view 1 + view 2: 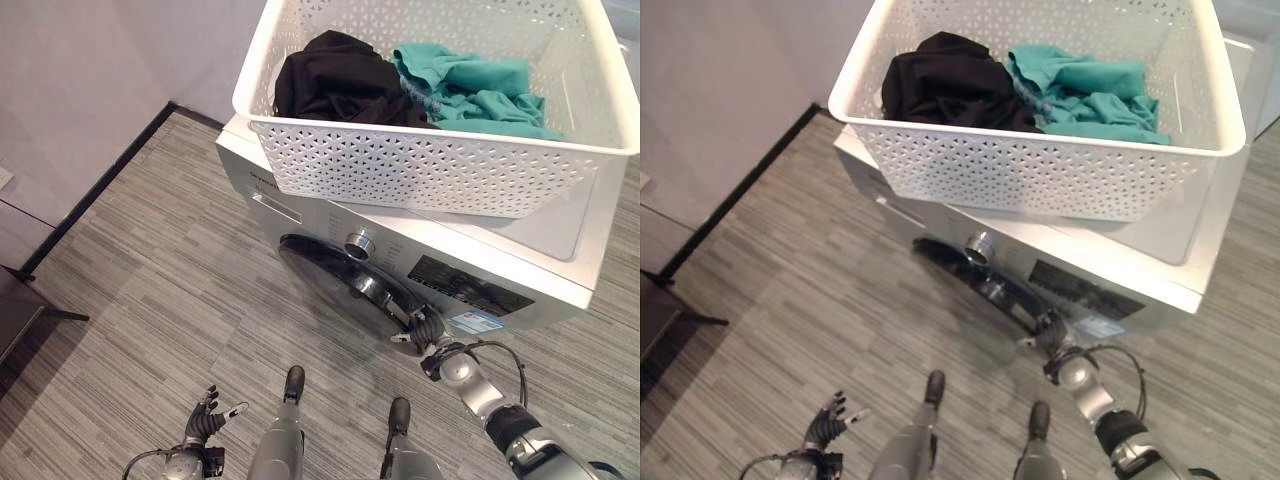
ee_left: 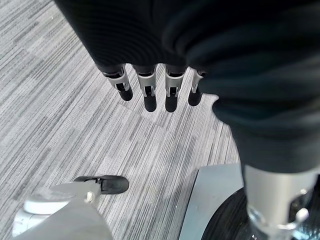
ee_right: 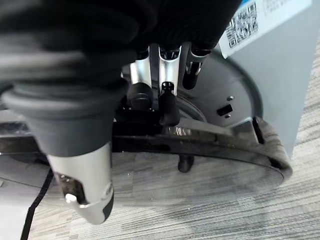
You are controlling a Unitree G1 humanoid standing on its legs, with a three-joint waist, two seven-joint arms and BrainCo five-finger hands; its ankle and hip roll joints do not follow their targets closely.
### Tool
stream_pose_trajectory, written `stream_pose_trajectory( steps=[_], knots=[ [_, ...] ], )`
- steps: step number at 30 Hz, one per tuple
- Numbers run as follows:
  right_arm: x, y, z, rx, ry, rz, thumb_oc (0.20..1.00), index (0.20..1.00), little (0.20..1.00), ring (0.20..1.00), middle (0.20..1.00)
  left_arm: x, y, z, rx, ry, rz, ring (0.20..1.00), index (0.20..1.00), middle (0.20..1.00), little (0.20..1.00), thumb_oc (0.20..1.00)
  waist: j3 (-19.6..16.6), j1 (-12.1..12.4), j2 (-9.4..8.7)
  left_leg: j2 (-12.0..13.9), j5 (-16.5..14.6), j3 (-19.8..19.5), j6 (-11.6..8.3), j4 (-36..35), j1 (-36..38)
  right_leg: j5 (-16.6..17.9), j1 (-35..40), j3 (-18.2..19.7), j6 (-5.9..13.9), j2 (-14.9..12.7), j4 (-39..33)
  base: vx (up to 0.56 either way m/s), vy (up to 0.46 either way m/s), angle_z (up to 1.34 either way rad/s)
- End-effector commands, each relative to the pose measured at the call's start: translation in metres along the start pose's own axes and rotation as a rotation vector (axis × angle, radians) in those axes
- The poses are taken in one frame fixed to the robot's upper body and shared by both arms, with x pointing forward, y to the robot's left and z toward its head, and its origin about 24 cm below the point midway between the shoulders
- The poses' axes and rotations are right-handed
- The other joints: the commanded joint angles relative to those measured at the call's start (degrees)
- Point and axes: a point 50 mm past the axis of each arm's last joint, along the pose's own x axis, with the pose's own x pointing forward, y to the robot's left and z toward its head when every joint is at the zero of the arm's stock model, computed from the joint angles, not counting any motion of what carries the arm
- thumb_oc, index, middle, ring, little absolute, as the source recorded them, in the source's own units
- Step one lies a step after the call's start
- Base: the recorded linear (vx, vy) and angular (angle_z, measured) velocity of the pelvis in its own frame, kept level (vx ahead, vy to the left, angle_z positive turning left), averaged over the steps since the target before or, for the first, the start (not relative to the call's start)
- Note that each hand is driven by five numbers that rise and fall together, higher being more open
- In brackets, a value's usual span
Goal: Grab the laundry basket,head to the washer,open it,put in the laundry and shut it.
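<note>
Two hands are seen low in the head views — the left hand (image 1: 205, 420) hangs over the floor (image 1: 150, 300), fingers loosely spread, holding nothing. The right hand (image 1: 428, 330) is at the door (image 3: 200, 150) rim, fingers spread open. Farther up, the basket (image 1: 440, 165) rests on the washer (image 1: 560, 240) — black and teal laundry (image 1: 400, 85) inside.

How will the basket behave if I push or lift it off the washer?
The basket overhangs the washer at its front, so a forward push could tip it. Its perforated plastic walls look light and fairly stiff. Only a black garment and teal garment lie inside, so it probably lifts easily.
</note>
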Motion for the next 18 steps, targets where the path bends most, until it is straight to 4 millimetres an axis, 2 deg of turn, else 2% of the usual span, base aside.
stream_pose_trajectory(
  steps=[1, 2, 3, 4, 7, 10, 11, 15, 18],
  knots=[
    [0.019, 0.025, 0.073, 0.148, -0.198, 0.064, 1.000, 1.000, 1.000, 1.000, 1.000, 0.009, 0.005, 0.026, 0.019, -0.101, 0.010, 1.000, 1.000, 1.000, 1.000, 1.000, 1.5, 3.2, -2.41, -3.1, -5.4, -2.9, 2.62, 0.5, -0.2, -2.4, -1.5, 0.5, 0.89, -6.2, 0.5, 0.00, 0.013, 0.03],
    [0.018, 0.033, 0.076, 0.184, -0.192, 0.091, 1.000, 1.000, 1.000, 1.000, 1.000, 0.009, 0.003, 0.030, 0.004, -0.118, 0.005, 1.000, 1.000, 1.000, 1.000, 1.000, 1.5, 3.3, -2.36, -3.1, -5.4, -2.9, 2.63, 0.5, -0.2, -2.3, -1.6, 0.4, 0.91, -6.3, 0.5, 0.00, 0.000, 0.00],
    [0.018, 0.033, 0.076, 0.185, -0.192, 0.091, 1.000, 1.000, 1.000, 1.000, 1.000, 0.009, 0.003, 0.030, 0.004, -0.118, 0.005, 1.000, 1.000, 1.000, 1.000, 1.000, 1.5, 3.3, -2.39, -3.1, -5.4, -2.9, 2.63, 0.5, -0.2, -2.3, -1.6, 0.5, 0.91, -6.3, 0.5, 0.00, 0.000, 0.00],
    [0.014, 0.055, 0.084, 0.259, -0.183, 0.160, 1.000, 1.000, 1.000, 1.000, 1.000, 0.010, 0.000, 0.042, -0.041, -0.168, -0.002, 1.000, 1.000, 1.000, 1.000, 1.000, 1.5, 3.6, -2.35, -3.3, -5.5, -2.8, 2.62, 0.5, -0.2, -2.3, -1.7, 0.6, 0.93, -6.2, 0.5, 0.00, 0.000, 0.00],
    [0.005, 0.096, 0.102, 0.396, -0.157, 0.294, 1.000, 1.000, 1.000, 1.000, 1.000, 0.012, -0.001, 0.061, -0.115, -0.241, 0.008, 1.000, 1.000, 1.000, 1.000, 1.000, 1.7, 4.6, -2.40, -3.1, -5.6, -2.8, 2.59, 0.5, 0.3, -2.4, -1.1, 0.6, 1.01, -6.2, 0.5, -0.01, -0.013, -0.04],
    [-0.005, 0.128, 0.122, 0.510, -0.125, 0.401, 1.000, 1.000, 1.000, 1.000, 1.000, 0.012, -0.002, 0.074, -0.159, -0.284, 0.013, 1.000, 1.000, 1.000, 1.000, 1.000, 1.8, 5.7, -2.39, -2.9, -5.8, -2.7, 2.41, 0.5, 1.1, -2.6, -0.2, 0.4, 0.89, -6.1, 0.5, -0.01, -0.028, -0.05],
    [-0.014, 0.144, 0.134, 0.548, -0.125, 0.463, 1.000, 1.000, 1.000, 1.000, 1.000, 0.014, -0.003, 0.077, -0.160, -0.287, 0.016, 1.000, 1.000, 1.000, 1.000, 1.000, 1.9, 6.3, -2.53, -2.4, -6.0, -2.7, 2.19, 0.5, 2.0, -3.0, 0.9, 0.5, 0.73, -5.9, 0.5, -0.01, -0.019, -0.04],
    [-0.020, 0.155, 0.143, 0.606, -0.113, 0.503, 1.000, 1.000, 1.000, 1.000, 1.000, 0.015, -0.003, 0.075, -0.172, -0.272, 0.029, 1.000, 1.000, 1.000, 1.000, 1.000, 1.6, 6.8, -2.95, -2.1, -6.0, -2.8, 2.10, 0.5, 2.4, -3.3, 1.5, 0.2, 0.56, -5.6, 0.5, 0.00, -0.044, -0.06],
    [-0.033, 0.171, 0.148, 0.691, -0.077, 0.580, 1.000, 1.000, 1.000, 1.000, 1.000, 0.016, 0.004, 0.054, -0.167, -0.171, 0.091, 1.000, 1.000, 1.000, 1.000, 1.000, 1.1, 8.2, -4.47, 0.0, -6.1, -3.8, 1.42, 0.5, 4.3, -4.8, 4.0, 0.1, -0.55, -3.5, 0.5, -0.01, -0.136, -0.06]
  ],
)
